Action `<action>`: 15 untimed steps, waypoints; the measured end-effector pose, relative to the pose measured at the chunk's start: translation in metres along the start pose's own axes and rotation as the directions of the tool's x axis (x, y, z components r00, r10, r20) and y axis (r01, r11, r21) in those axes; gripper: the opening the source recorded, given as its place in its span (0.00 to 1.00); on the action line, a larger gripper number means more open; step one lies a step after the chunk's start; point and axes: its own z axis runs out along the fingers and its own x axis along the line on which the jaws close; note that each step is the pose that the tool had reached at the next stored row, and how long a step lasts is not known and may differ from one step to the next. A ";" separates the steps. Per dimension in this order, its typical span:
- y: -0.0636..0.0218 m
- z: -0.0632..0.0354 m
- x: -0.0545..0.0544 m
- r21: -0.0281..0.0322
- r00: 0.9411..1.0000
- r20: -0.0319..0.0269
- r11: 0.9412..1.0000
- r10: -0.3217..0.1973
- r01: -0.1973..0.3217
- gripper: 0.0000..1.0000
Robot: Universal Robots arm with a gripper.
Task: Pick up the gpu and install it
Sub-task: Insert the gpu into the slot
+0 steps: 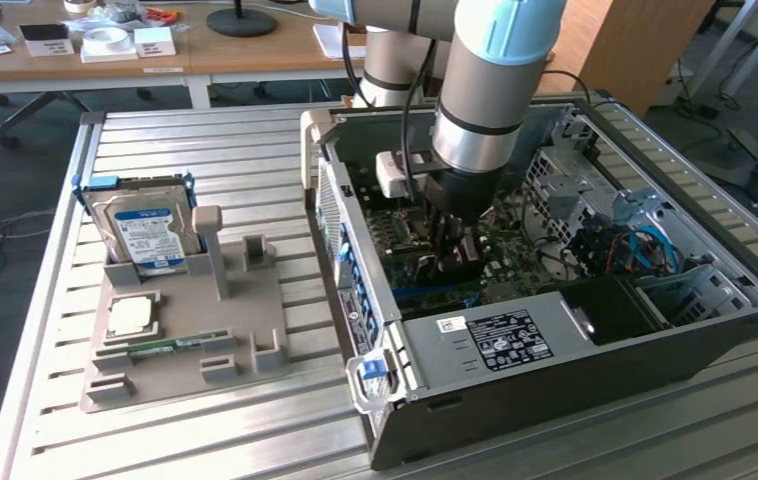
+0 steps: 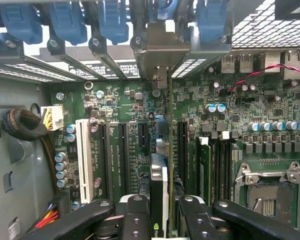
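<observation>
My gripper (image 1: 457, 255) reaches down into the open computer case (image 1: 553, 400), low over the motherboard (image 1: 519, 265). In the wrist view the gpu (image 2: 159, 182) is seen edge-on, standing upright between the black fingers (image 2: 137, 217), which are shut on it. Its silver bracket (image 2: 162, 47) lies against the case's rear slot openings, among the blue latches (image 2: 65, 22). The card runs in line with a black expansion slot (image 2: 181, 150) on the green motherboard (image 2: 115, 105). Whether the card's edge sits in the slot is hidden.
A white slot (image 2: 82, 155), a cable bundle (image 2: 22, 125) and the CPU socket (image 2: 267, 190) flank the card. Outside the case, a grey holder (image 1: 239, 330) carries a blue-labelled hard drive (image 1: 146, 230), a CPU (image 1: 132, 315) and a RAM stick (image 1: 179, 345). The power supply (image 1: 513, 335) sits at the case rear.
</observation>
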 end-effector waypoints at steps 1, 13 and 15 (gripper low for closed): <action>0.0000 0.0000 0.000 0.000 1.000 0.000 1.000 0.000 0.000 0.27; 0.0012 0.0033 0.000 0.000 1.000 0.000 1.000 0.000 0.000 0.27; 0.0012 0.0035 0.000 0.000 1.000 0.000 1.000 0.000 0.000 0.27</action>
